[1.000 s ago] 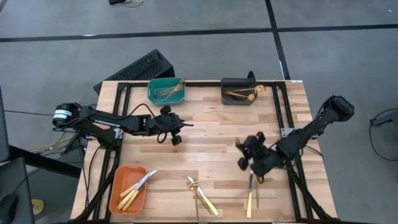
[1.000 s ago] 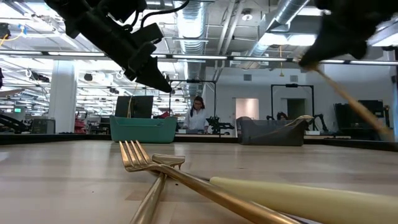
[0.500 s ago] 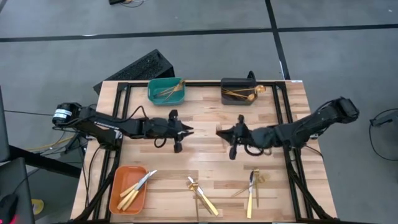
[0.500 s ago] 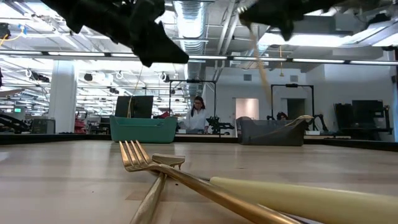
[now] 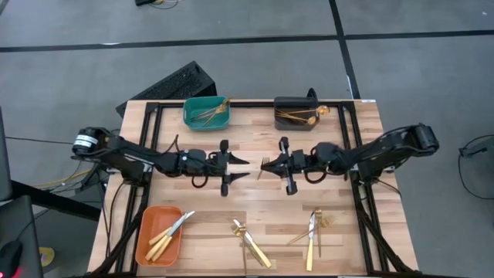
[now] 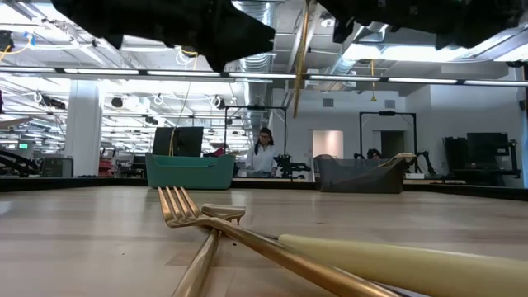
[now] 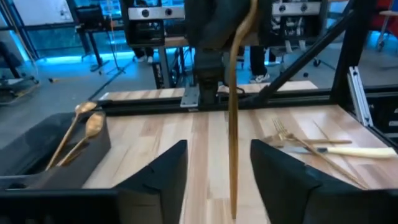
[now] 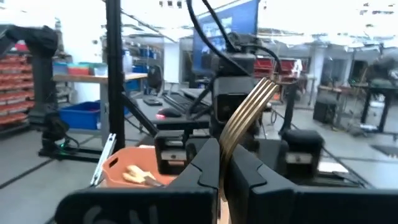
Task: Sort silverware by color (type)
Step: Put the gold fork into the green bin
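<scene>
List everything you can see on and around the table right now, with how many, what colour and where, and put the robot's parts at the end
Teal bin: one, teal, far edge left of centre, gold silverware inside.
Dark grey bin: one, dark grey, far edge right of centre, gold spoons inside.
Orange bin: one, orange, near left corner, cream-handled knives inside.
Loose silverware, near centre: small pile, gold and cream, near edge.
Loose silverware, near right: a few pieces, gold and cream, near edge.
Held fork: one, gold, mid-table, above the wood.
Black case: one, black, on the floor beyond the table.
People: at least two, far back in the room.
Left gripper: open, mid-table, facing the fork.
Right gripper: shut on the fork.
</scene>
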{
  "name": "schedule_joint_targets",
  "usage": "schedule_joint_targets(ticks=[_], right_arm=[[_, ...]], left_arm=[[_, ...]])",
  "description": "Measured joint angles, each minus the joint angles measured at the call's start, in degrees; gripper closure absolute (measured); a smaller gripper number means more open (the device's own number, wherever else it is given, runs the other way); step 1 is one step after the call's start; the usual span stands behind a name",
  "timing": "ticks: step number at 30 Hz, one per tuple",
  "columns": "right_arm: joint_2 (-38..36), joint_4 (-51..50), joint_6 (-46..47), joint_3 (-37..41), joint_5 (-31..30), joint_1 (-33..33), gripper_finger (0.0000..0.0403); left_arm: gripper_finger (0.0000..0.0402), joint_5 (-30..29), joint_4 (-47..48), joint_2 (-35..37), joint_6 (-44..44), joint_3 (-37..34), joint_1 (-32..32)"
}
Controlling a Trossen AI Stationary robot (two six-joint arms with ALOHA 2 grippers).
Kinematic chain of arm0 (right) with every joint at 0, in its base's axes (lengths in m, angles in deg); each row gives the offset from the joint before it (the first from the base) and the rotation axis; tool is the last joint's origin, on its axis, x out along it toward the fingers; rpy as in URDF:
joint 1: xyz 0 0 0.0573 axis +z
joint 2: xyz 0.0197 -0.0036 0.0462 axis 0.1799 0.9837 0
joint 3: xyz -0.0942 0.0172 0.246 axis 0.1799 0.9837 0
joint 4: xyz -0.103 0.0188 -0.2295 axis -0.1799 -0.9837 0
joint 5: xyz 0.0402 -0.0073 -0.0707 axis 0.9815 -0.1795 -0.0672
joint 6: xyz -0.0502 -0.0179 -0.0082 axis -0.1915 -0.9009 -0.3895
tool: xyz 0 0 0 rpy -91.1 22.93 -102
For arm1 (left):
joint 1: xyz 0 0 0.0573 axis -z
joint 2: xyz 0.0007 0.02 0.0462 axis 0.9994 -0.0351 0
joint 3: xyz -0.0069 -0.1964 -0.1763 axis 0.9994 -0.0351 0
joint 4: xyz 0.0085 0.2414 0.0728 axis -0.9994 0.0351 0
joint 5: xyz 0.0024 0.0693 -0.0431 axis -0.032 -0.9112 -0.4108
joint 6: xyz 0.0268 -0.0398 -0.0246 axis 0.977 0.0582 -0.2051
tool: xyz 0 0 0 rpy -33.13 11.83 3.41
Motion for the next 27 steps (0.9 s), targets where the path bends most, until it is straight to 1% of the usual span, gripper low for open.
schedule_joint_targets(ticks=[2, 4, 8, 12, 17, 24, 27], right_arm=[[1.77, 2.65, -1.08, 0.06, 0.26, -0.17, 0.0374], [3.47, 4.48, -2.58, 0.04, 0.38, -0.33, 0.0374], [5.98, 8.14, -2.71, -0.34, 4.76, -1.68, 0.0374], [7.88, 8.37, -2.57, -1.44, 6.33, -3.16, 0.0374], [8.87, 7.99, -2.81, -2.97, 8.78, -4.34, 0.0374], [8.79, 8.20, -3.01, -3.31, 9.64, -4.69, 0.0374], [8.79, 7.98, -3.40, -3.31, 9.91, -4.76, 0.0374]], left_arm=[[0.0218, 0.04, -2.58, -2.13, 0.35, 0.17, 0.00], [0.0209, -0.06, -4.86, -3.91, 0.39, 0.38, 0.00], [0.0206, -1.77, -9.17, -6.01, 0.36, 0.43, -0.65], [0.0212, -0.99, -10.32, -6.29, 0.35, 0.41, -1.53], [0.0252, -0.75, -10.38, -6.29, -0.17, 0.41, -1.55], [0.0320, 1.63, -10.40, -6.29, -0.50, 0.42, -1.64], [0.0346, 1.97, -11.32, -6.29, 1.50, 0.42, -1.77]])
